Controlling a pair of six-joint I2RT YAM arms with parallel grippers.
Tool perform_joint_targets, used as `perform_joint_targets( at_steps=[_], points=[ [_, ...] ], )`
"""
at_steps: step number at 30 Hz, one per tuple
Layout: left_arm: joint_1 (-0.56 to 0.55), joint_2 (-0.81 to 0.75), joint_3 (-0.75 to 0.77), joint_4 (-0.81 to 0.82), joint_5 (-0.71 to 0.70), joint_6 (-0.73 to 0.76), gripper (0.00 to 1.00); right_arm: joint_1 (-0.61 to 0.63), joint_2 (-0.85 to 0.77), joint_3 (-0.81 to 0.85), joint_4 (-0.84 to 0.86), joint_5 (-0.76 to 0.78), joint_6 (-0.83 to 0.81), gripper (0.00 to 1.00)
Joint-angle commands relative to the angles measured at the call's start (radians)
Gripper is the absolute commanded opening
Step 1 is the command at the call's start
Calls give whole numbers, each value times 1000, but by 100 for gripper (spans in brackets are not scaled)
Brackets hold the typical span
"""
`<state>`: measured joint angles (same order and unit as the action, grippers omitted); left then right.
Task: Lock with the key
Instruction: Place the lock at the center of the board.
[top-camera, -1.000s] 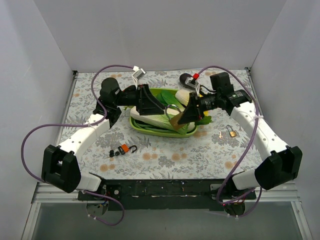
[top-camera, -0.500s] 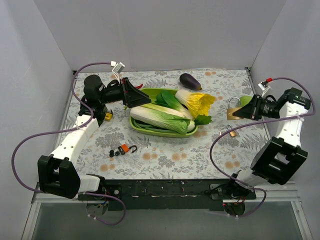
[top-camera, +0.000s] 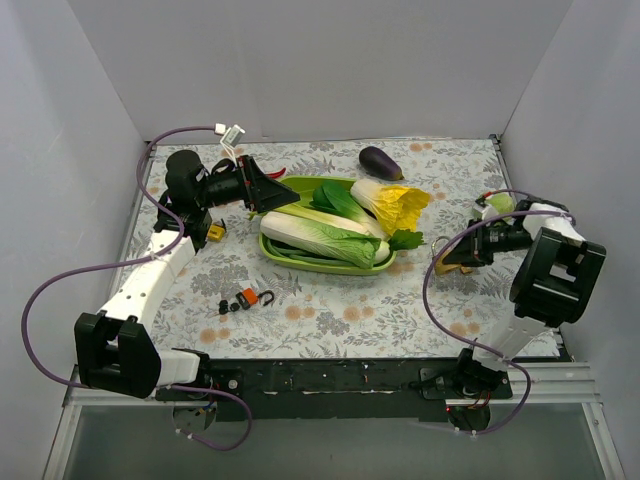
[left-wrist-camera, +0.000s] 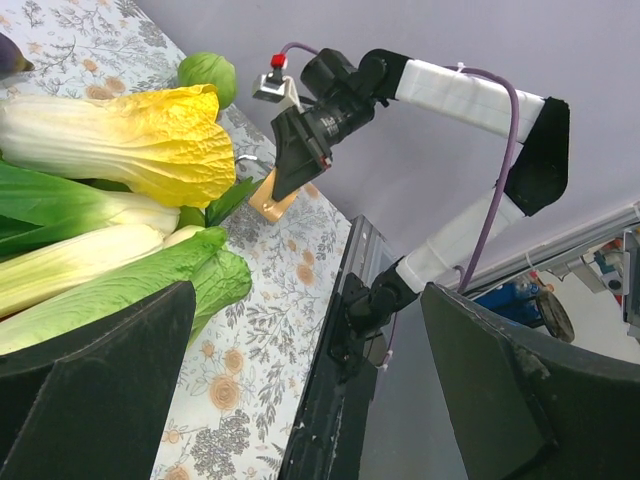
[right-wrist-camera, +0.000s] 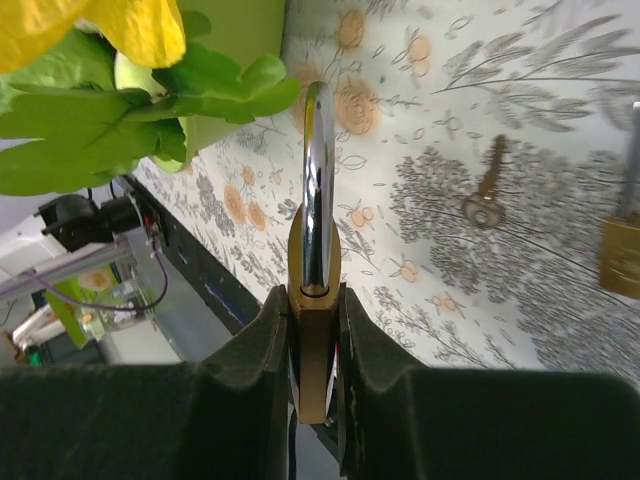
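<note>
My right gripper (right-wrist-camera: 315, 302) is shut on the brass body of a padlock (right-wrist-camera: 316, 345). Its chrome shackle (right-wrist-camera: 318, 180) points away from the fingers, low over the flowered table. A small brass key (right-wrist-camera: 484, 196) lies flat on the table beyond it. A second small padlock (right-wrist-camera: 622, 252) shows at the right edge. In the top view the right gripper (top-camera: 452, 257) is at the table's right side. The left wrist view shows the right gripper (left-wrist-camera: 300, 160) with the padlock (left-wrist-camera: 270, 198). My left gripper (top-camera: 268, 186) is open and empty at the tray's far-left corner.
A green tray (top-camera: 300, 262) in the middle holds cabbages (top-camera: 320, 236) and a yellow-leafed one (top-camera: 400, 203). An eggplant (top-camera: 381, 161) lies behind it, a green round vegetable (top-camera: 500, 203) at the right edge. Small black and orange parts (top-camera: 247, 298) lie front left.
Both arms have pulled back from over the tray. My right gripper, still holding the padlock, then came down and inward to just above the table near the key. The left arm stayed at far left.
</note>
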<state>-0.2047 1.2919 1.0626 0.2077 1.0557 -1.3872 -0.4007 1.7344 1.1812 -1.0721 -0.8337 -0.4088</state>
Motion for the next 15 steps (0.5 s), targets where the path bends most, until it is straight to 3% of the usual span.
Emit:
perform_joint_targets(
  at_steps=[1,6,15],
  points=[
    [7,-25,-3,-14,-20,25,98,92,-18,-104,81,-59,138,1],
    [7,-22,-12,16,-17,1,98,140,-35,-166,276,-22,252,1],
    [7,-19,-33,39,-19,-10,98,180,-16,-202,422,-4,361,1]
  ],
)
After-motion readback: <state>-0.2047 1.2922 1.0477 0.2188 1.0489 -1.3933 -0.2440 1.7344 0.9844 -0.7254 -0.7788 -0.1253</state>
